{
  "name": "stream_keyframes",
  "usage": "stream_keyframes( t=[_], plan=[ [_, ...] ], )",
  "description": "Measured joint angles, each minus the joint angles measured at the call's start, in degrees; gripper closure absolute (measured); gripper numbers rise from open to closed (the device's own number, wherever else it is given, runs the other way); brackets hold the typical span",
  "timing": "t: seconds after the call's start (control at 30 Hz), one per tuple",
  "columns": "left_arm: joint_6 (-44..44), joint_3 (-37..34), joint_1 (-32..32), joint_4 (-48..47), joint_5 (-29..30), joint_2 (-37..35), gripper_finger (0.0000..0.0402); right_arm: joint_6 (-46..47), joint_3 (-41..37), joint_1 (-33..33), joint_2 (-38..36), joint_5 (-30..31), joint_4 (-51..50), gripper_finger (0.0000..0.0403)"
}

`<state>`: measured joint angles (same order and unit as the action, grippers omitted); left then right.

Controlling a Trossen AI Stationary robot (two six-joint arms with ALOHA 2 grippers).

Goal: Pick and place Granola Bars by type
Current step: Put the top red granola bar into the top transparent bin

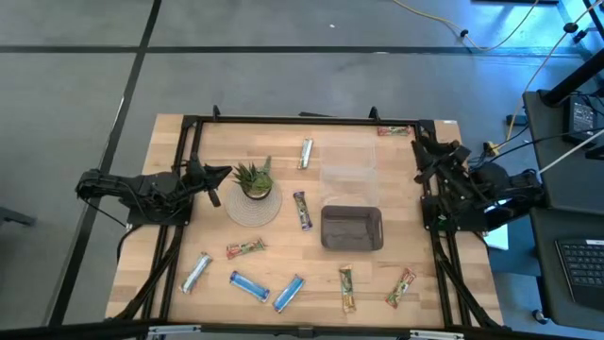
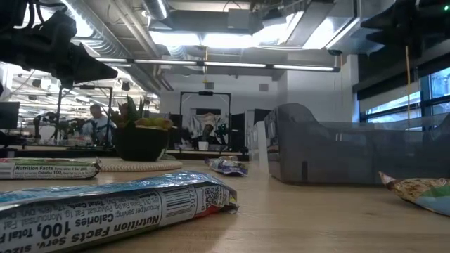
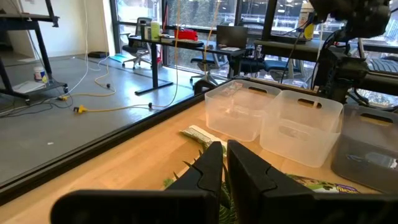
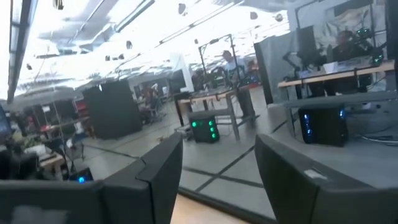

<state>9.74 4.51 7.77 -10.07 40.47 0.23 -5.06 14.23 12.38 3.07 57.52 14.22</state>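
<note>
Holding nothing: grey bin (image 1: 352,229), clear bins (image 1: 349,174).

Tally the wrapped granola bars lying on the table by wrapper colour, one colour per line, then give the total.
Blue bars: 2, at and.
Silvery-white bars: 2, at and.
Purple bars: 1, at.
Green-tan with red bars: 4, at and.
Total: 9 bars.
</note>
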Motion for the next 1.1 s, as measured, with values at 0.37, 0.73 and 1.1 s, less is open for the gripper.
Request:
stream_keyframes(
  t=[0.37, 0.73, 1.1],
  plan=[
    [0.1, 0.0, 0.0, 0.0, 0.0, 0.0, 0.0382, 0.2, 0.8, -0.1, 0.4, 1.8, -1.4, 0.0199],
    [0.1, 0.0, 0.0, 0.0, 0.4, 0.0, 0.0382, 0.1, 0.8, -0.1, 0.4, 1.9, -1.4, 0.0199],
    [0.0, 0.0, 0.0, 0.0, 0.4, 0.0, 0.0382, 0.2, 0.7, -0.1, 0.4, 1.9, -1.3, 0.0199]
  ],
)
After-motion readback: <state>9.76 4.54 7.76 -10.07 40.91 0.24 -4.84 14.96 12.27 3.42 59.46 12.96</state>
